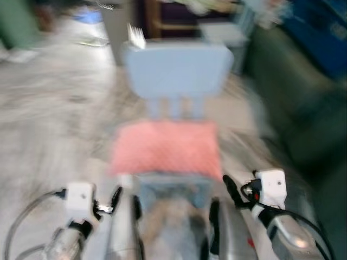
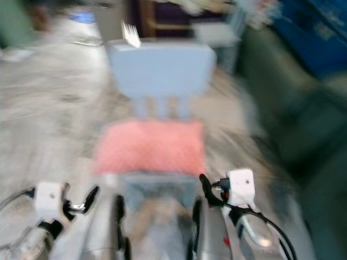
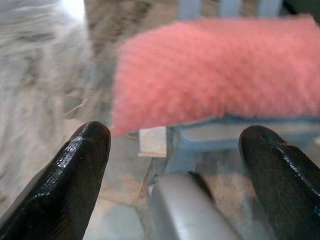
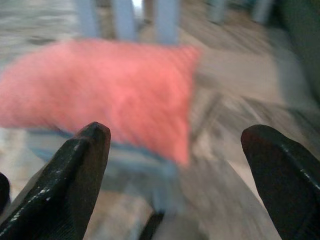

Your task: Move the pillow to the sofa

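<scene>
My left end effector (image 3: 175, 145) is spread wide and holds nothing; its two black fingers (image 3: 75, 170) sit just short of the near left corner of the fuzzy pink rectangular pillow (image 1: 165, 147), not touching it. My right end effector (image 4: 175, 150) is likewise spread wide and bare, its fingers (image 4: 75, 170) facing the pillow's near right corner with a gap between.

The pillow lies flat on the seat of a small pale blue chair (image 1: 176, 69), covering nearly the whole seat and overhanging its left and right sides a little. The chair's slatted back rises behind the pillow, closing off the far side; the near edge and both side edges stand free toward me. Grey mottled stone floor (image 1: 54, 119) lies open on my left of the chair. On my right a dark green sofa (image 1: 303, 108) runs along near the chair.

The pillow's surface looks nubbly and soft; the chair looks smooth and hard. Both head views are blurred.
</scene>
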